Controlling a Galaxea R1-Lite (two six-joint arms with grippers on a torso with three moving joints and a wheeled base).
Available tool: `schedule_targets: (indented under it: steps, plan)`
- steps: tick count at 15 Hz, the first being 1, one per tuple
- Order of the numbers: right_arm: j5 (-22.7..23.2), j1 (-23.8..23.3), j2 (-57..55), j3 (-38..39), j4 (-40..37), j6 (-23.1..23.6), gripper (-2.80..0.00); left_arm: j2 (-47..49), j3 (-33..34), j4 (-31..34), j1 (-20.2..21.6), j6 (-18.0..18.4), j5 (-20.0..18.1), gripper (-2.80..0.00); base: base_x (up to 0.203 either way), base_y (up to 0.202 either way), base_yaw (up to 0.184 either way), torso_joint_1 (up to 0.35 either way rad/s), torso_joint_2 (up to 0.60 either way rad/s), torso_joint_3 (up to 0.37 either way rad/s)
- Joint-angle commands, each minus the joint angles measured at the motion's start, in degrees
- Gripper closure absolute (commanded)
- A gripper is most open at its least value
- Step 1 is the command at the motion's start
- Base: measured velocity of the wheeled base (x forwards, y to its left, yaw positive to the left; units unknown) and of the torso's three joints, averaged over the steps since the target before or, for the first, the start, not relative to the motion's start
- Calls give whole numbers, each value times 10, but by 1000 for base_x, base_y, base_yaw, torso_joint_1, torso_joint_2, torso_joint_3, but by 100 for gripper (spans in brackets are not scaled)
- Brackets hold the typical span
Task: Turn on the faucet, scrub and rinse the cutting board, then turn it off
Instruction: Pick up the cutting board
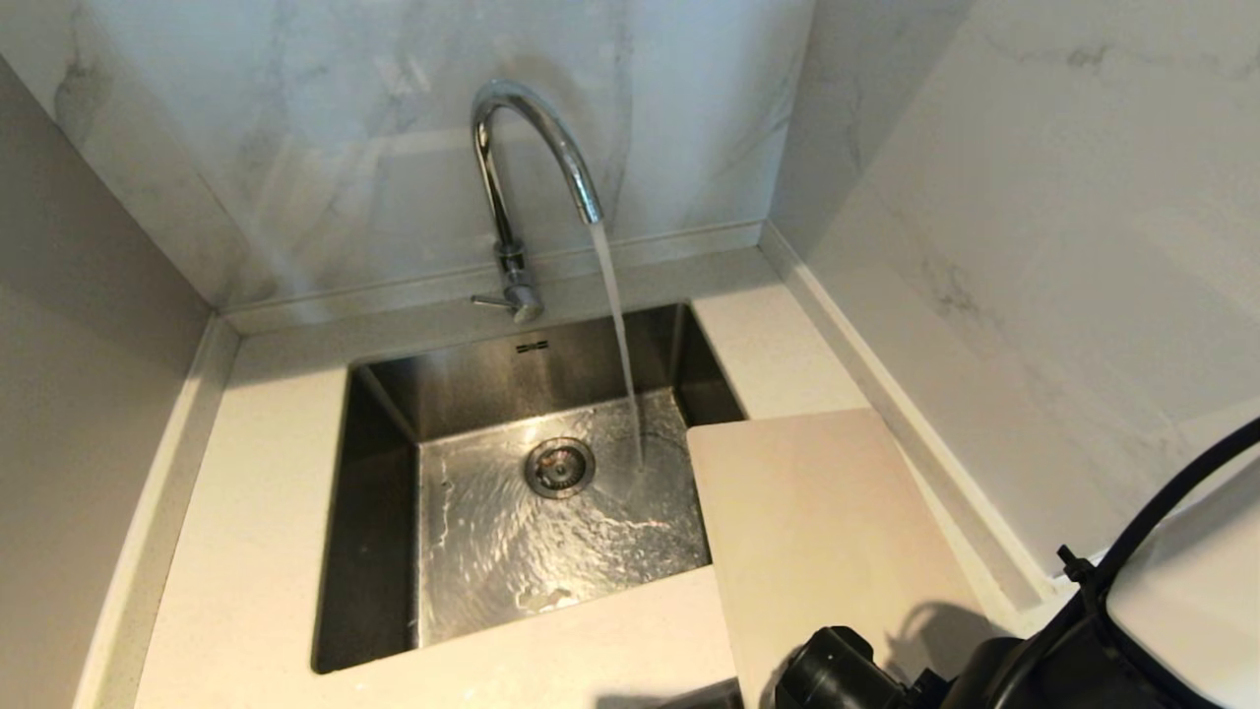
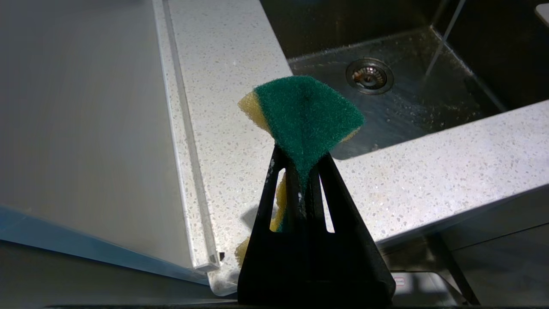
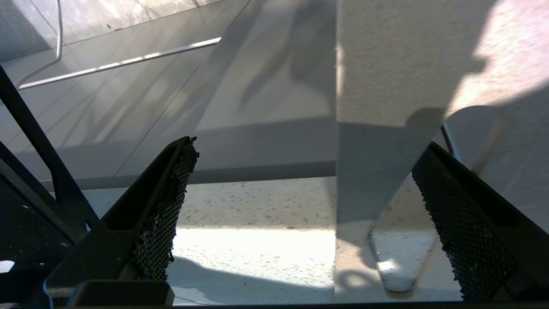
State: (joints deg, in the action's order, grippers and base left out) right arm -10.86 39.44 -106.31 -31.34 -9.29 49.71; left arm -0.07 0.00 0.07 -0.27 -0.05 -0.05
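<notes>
Water runs from the chrome faucet [image 1: 522,148] into the sink [image 1: 472,384]. The pale cutting board [image 1: 817,522] lies flat on the counter right of the sink, its left edge reaching over the basin. My right arm [image 1: 856,675] is at the board's near end. My right gripper [image 3: 306,148] is open, straddling the board's [image 3: 386,77] edge beside the handle slot [image 3: 399,262], holding nothing. My left gripper [image 2: 300,159] is outside the head view, over the counter's near left corner, shut on a green-and-yellow sponge [image 2: 304,111].
Marble walls enclose the counter at the back and right. A raised lip [image 1: 945,463] runs along the right wall beside the board. The drain [image 1: 559,466] sits mid-basin, with the water stream [image 1: 620,335] landing to its right. A grey panel [image 2: 85,128] borders the counter's left side.
</notes>
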Motion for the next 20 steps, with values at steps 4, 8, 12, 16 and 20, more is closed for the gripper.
schedule_targets:
  steps: [4, 8, 12, 16, 20]
  plan:
    - [1, 3, 2, 24, 30, 3, -280, 0, 0, -1, 0, 0, 0, 0, 0, 0, 0, 0, 0, 0]
    - [0, 8, -3, 56, 70, 2, -280, 0, 0, 0, 0, 0, 0, 0, 0, 0, 0, 0, 0, 0]
    - [0, 8, -10, 54, 84, 1, -280, 0, 0, 0, 0, 0, 0, 0, 0, 0, 0, 0, 0, 0]
    - [0, 8, -23, 73, 136, 0, -280, 0, 0, 0, 0, 0, 0, 0, 0, 0, 0, 0, 0, 0]
    - [0, 8, -40, 95, 187, -3, -280, 0, 0, 0, 0, 0, 0, 0, 0, 0, 0, 0, 0, 0]
